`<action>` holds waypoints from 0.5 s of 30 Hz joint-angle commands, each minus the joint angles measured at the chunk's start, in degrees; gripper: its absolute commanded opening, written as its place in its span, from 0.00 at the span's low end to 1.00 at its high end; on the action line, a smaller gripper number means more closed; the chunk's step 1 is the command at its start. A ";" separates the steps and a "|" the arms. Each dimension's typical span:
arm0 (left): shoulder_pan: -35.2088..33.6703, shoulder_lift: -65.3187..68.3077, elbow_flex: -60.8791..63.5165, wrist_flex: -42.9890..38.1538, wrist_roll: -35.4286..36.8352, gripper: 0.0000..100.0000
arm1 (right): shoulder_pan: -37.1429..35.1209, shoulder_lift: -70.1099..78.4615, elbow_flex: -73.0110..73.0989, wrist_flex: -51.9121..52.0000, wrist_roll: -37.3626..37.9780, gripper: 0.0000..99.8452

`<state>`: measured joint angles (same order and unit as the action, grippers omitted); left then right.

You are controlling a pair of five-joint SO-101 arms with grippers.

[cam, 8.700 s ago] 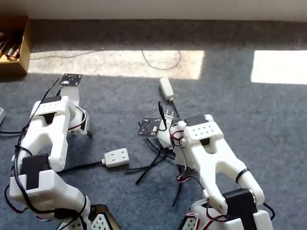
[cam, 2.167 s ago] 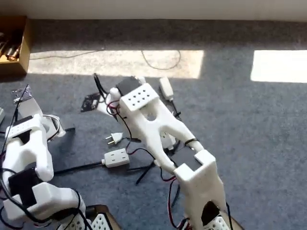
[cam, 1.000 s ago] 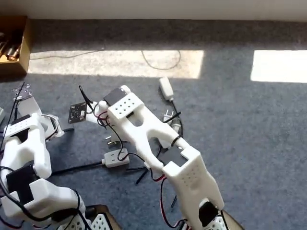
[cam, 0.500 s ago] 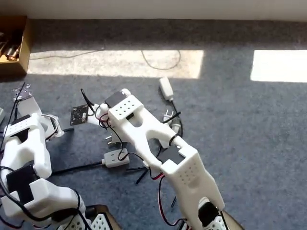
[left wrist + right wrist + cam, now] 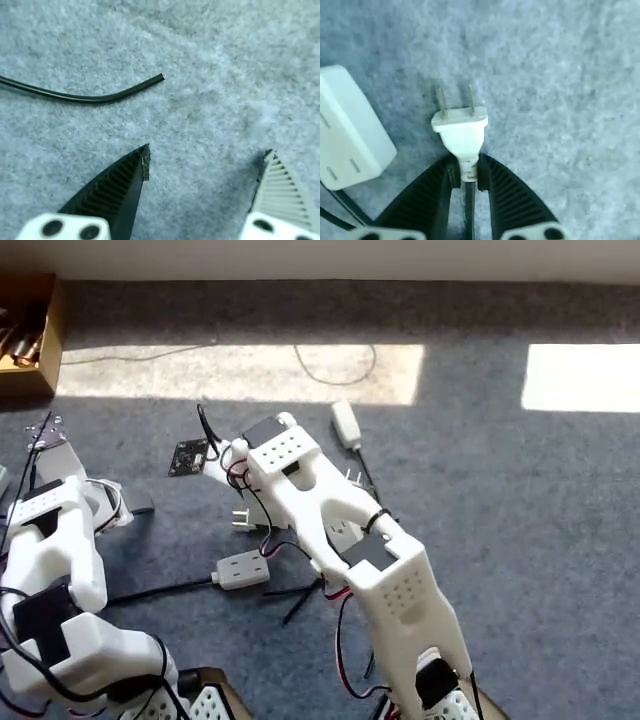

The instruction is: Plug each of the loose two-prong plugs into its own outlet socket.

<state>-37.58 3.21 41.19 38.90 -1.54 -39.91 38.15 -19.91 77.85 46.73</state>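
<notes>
Now that the arm has reached further out, my right fingers (image 5: 427,195) stay clenched on the two-prong plug (image 5: 461,127), near the outlet socket (image 5: 345,130) but with its prongs not facing it. I'd realign. My left fingers (image 5: 112,195) hang released over the carpet.

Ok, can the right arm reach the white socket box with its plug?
Probably yes: its pincer holds the plug right beside the socket box, bare carpet between them. The prongs point past it, so it needs turning.
</notes>
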 commanded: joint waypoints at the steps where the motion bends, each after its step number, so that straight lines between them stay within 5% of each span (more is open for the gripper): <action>1: 3.12 0.13 -1.45 -0.97 -0.70 0.34 | 2.59 -5.58 -5.14 2.33 -10.20 0.01; 4: 4.88 -1.98 -3.56 -0.53 -8.18 0.34 | 2.51 -11.82 -8.66 6.46 -15.38 0.01; 8: 5.05 -9.89 -9.27 9.76 -10.99 0.35 | 1.71 -24.75 -6.37 5.23 -22.95 0.01; 15: 7.34 -31.16 -9.63 21.19 -17.05 0.38 | 1.27 -52.26 27.74 -14.73 -27.43 0.01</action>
<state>-32.75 -18.15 32.13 56.48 -15.52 -38.51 0.26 -7.78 72.57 20.62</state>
